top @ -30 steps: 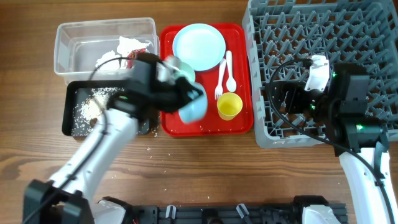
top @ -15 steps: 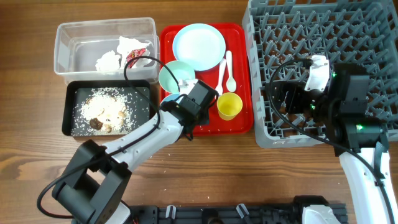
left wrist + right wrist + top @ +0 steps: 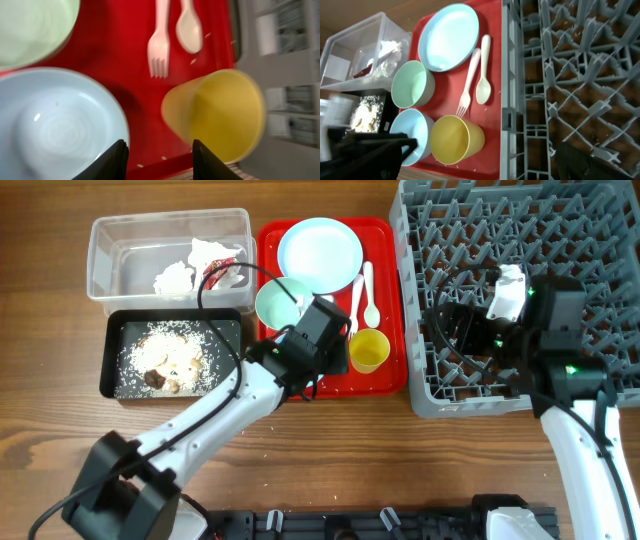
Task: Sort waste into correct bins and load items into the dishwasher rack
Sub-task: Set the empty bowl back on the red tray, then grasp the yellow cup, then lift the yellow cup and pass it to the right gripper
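Observation:
My left gripper (image 3: 312,348) (image 3: 160,161) is open and empty, low over the red tray. One finger is at the rim of a pale blue bowl (image 3: 55,125) and the other at the yellow cup (image 3: 368,350) (image 3: 220,115). A greenish bowl (image 3: 283,302), the blue plate (image 3: 320,254), the white fork (image 3: 354,310) and the spoon (image 3: 370,298) also lie on the tray. The clear tub (image 3: 105,260) holds the wrapper (image 3: 222,265) and tissue (image 3: 175,277). The black tray (image 3: 108,355) holds food scraps (image 3: 165,360). My right gripper (image 3: 460,330) is open and empty over the grey rack (image 3: 500,230).
The red tray (image 3: 385,380) sits between the bins and the rack. A few white crumbs lie on the wood in front of the tray (image 3: 245,420). In the right wrist view the rack's near wall (image 3: 506,100) stands right beside the tray.
My left gripper set the pale blue bowl down on the red tray, let go, and moved right toward the yellow cup. The right arm barely shifted.

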